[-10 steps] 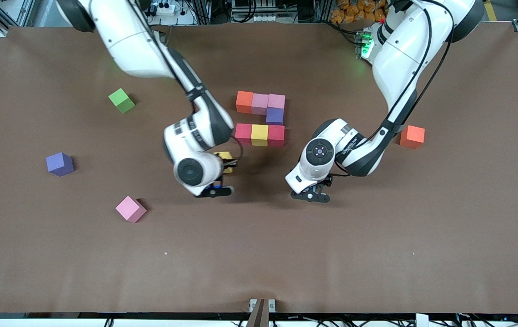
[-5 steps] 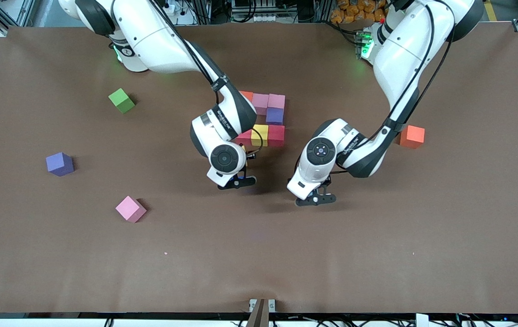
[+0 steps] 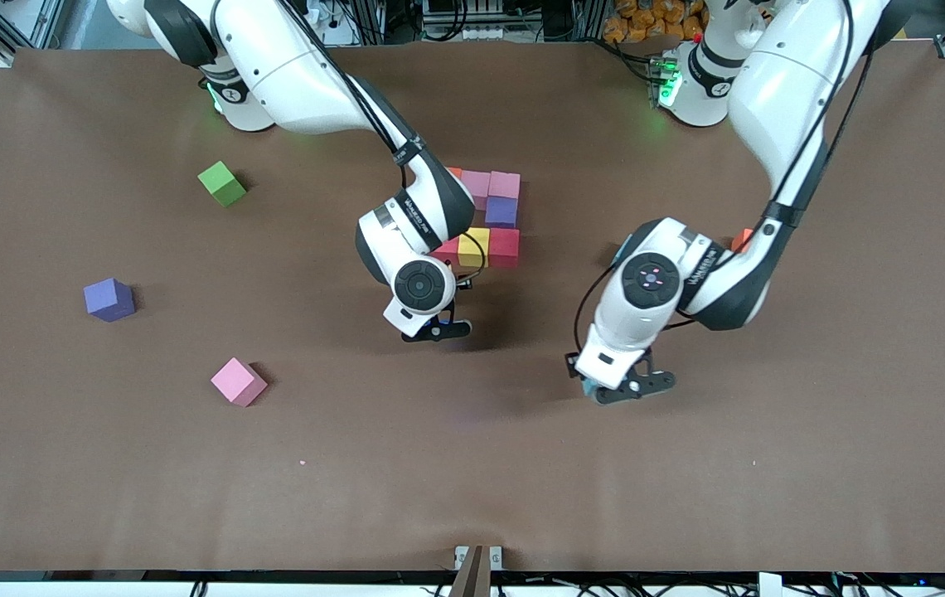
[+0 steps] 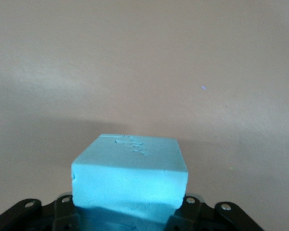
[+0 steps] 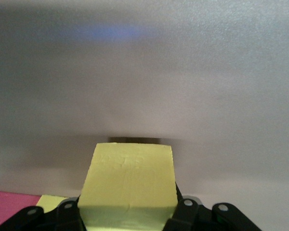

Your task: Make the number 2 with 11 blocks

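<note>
On my front feed, starting at the right arm's end of the counter, I see a purple cube lying alone, with a green cube farther from the camera and a loose pink cube nearer to it. Toward the middle, the right end effector sits low over the counter just nearer the camera than the partly built number 2, and my right wrist feed shows it pinching a yellow block, with a pink and a yellow edge of the row showing beside it. Of the digit I can see 2 pink blocks in the row farthest from the camera, a purple block touching them, then a yellow block and a red block side by side; the right arm partly covers the rest of it. Toward the left arm's end, the left end effector hangs over bare counter, well apart from the digit, clamped on a light blue block. Only a corner of an orange cube peeks out past the left arm.
</note>
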{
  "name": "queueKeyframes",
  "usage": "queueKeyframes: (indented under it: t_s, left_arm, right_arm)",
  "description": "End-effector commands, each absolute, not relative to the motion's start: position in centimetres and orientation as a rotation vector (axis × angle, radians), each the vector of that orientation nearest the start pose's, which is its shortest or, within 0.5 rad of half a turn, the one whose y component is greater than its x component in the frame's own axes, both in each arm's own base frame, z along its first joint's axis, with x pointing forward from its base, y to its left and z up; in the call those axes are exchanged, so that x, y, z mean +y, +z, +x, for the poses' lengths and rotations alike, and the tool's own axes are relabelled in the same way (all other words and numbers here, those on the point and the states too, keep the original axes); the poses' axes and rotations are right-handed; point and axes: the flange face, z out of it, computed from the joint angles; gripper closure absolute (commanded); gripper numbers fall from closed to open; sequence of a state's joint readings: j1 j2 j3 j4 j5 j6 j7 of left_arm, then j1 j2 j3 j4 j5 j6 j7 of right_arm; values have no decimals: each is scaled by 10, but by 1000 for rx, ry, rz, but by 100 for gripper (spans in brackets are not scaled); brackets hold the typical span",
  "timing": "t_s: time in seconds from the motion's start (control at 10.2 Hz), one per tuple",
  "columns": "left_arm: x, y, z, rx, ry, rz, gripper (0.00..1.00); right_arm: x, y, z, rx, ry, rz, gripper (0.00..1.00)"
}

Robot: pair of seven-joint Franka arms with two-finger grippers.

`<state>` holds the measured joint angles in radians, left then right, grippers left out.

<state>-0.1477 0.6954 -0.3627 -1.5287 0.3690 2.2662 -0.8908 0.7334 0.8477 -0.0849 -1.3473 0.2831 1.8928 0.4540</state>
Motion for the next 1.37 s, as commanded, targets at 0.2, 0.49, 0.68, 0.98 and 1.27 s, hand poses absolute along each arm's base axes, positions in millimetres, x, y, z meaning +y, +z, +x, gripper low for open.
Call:
queueKeyframes:
  t_s: [0.2, 0.49, 0.68, 0.98, 1.27]
  left_arm:
    - [-272, 288, 670, -504, -198, -3129, 96]
    - [-270, 287, 671, -497, -201, -3125, 96]
    - [-264, 287, 673, -512, -199, -3124, 95]
    - [-263, 287, 673, -515, -200, -3122, 100]
    - [-269, 287, 670, -510, -191, -3124, 100]
  right_arm:
    - [464, 187, 529, -75, 548, -3111, 86]
    - [466, 174, 517, -54, 556, -3093, 85]
    - [467, 175, 515, -62, 561, -3094, 85]
    - [469, 169, 506, -74, 578, -3102, 83]
    - [470, 171, 501, -82, 584, -3102, 83]
